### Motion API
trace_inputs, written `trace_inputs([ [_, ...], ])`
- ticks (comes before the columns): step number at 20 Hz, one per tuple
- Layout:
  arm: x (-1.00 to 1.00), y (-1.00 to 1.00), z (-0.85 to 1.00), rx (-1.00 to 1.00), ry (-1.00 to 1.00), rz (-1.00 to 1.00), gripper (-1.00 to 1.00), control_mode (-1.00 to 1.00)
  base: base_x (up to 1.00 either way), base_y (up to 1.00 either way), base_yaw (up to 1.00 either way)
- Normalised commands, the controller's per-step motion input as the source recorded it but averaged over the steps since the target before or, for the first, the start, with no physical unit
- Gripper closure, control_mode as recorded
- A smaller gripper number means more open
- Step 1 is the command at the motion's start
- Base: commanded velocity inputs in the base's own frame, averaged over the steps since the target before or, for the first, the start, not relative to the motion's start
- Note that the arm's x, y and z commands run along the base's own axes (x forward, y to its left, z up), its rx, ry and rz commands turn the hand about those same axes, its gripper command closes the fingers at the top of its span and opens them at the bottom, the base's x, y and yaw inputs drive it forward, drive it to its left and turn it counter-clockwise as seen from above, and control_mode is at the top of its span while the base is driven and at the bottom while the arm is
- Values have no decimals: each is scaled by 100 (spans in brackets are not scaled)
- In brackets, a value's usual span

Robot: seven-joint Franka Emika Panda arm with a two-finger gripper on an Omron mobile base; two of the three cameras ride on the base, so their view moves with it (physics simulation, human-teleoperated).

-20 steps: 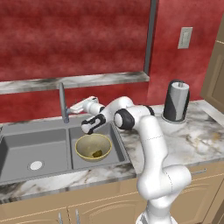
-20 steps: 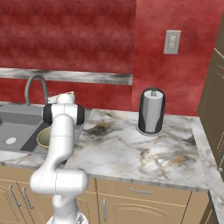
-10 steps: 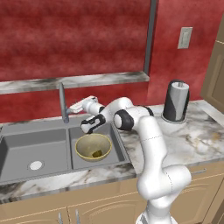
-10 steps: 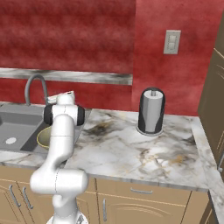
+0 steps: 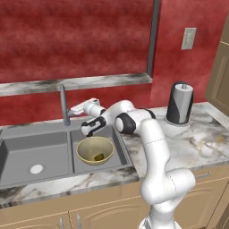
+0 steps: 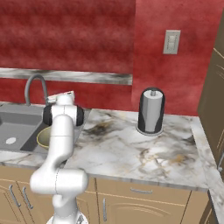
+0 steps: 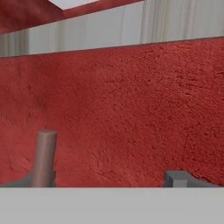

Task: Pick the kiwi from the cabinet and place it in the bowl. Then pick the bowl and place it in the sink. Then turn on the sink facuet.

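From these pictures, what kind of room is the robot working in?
It is most likely a home kitchen, though a rendered one. A grey double-basin sink with a tall faucet sits in a marbled counter, a paper towel roll stands by the red wall, and wooden cupboard doors run below.

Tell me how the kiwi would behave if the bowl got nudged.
The kiwi is small and rounded, lying loose in the bowl, so it would probably roll. The bowl's deep walls should keep it inside. It looks light.
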Motion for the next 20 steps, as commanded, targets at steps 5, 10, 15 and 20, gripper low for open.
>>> trace_inputs([
  [5, 21, -3, 0, 7, 0, -12, -100, -100, 0, 0, 0],
  [10, 1, -35, 0, 10, 0, -14, 100, -100, 0, 0, 0],
  [15, 0, -62, 0, 12, 0, -13, 100, -100, 0, 0, 0],
  [20, 0, -89, 0, 18, 0, -9, 100, -100, 0, 0, 0],
])
